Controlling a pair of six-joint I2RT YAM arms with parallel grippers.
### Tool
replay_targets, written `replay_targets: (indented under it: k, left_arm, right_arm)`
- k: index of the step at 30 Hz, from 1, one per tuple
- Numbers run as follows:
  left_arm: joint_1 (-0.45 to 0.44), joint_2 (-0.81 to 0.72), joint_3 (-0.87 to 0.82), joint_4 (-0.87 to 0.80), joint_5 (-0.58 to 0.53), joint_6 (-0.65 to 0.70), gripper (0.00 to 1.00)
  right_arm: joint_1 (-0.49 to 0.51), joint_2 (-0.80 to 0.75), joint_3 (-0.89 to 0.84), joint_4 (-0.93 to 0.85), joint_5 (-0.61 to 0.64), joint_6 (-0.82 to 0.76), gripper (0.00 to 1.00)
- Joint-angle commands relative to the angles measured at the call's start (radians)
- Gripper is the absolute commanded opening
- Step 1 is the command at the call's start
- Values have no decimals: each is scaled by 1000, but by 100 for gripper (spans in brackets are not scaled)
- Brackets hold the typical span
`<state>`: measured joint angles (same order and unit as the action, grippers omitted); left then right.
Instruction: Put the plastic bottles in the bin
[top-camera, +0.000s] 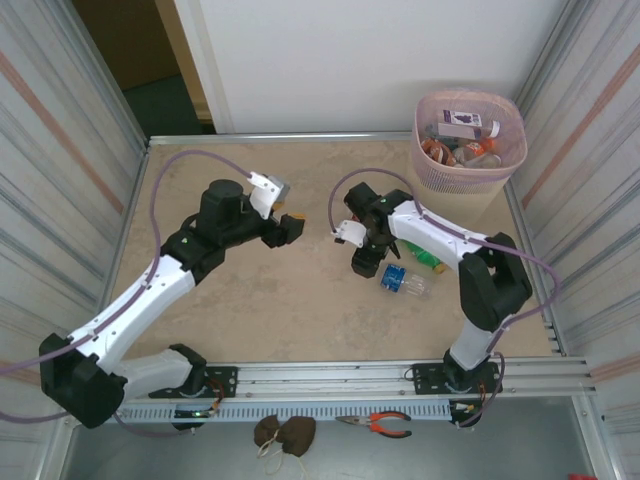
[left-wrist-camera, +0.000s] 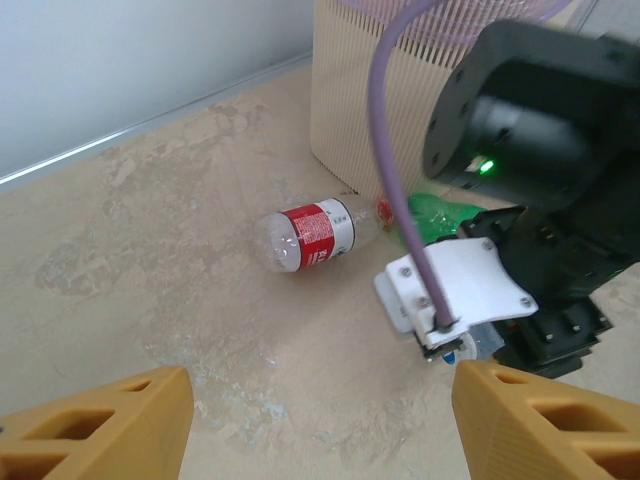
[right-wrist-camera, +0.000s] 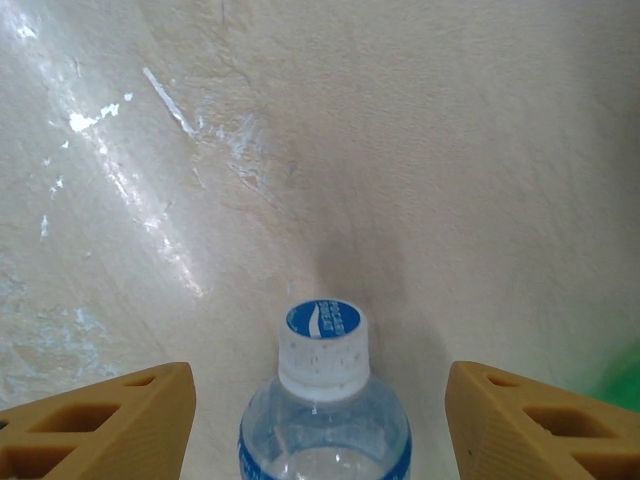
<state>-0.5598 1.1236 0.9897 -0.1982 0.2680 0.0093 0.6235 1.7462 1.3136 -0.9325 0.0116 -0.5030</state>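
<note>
Straddling clear plastic bottle w/ blue cap + label (right-wrist-camera: 322, 425) w/ right gripper (right-wrist-camera: 320, 385), jaws apart, no contact. Lying on beige table (right-wrist-camera: 420, 150), centred betw. orange pads (right-wrist-camera: 110, 420), long axis along fingers, cap fwd. Nearer than left gripper (left-wrist-camera: 320, 425), also open, empty. Right arm folded low, wrist pitched down. Tall beige perforated bin (top-camera: 432, 172) far-right, well apart.

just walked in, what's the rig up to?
Bottle cleanup: the bin in the far right corner already holds several. The right end effector is open, with its fingers on either side of a clear blue-capped bottle that lies on the table; it is not gripping it. The left end effector hovers open and empty over mid-table. A red-labelled bottle and a green bottle lie near the bin's base, not yet binned.
</note>
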Motion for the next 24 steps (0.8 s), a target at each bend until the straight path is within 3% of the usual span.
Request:
replay_targets:
  k: [1,10,24]
  left_arm:
    - [10,-30,-22,20,-3,-29,69]
    - [11,-42,-34,18,-6,-39,69]
    - [12,-51,-42,21,-6,-51,69]
  right_arm:
    - [8,58,38,-57,28,-38,67]
    - [13,160,38,-59,28,-59,65]
    - [16,201,20,-51,58,-65,50]
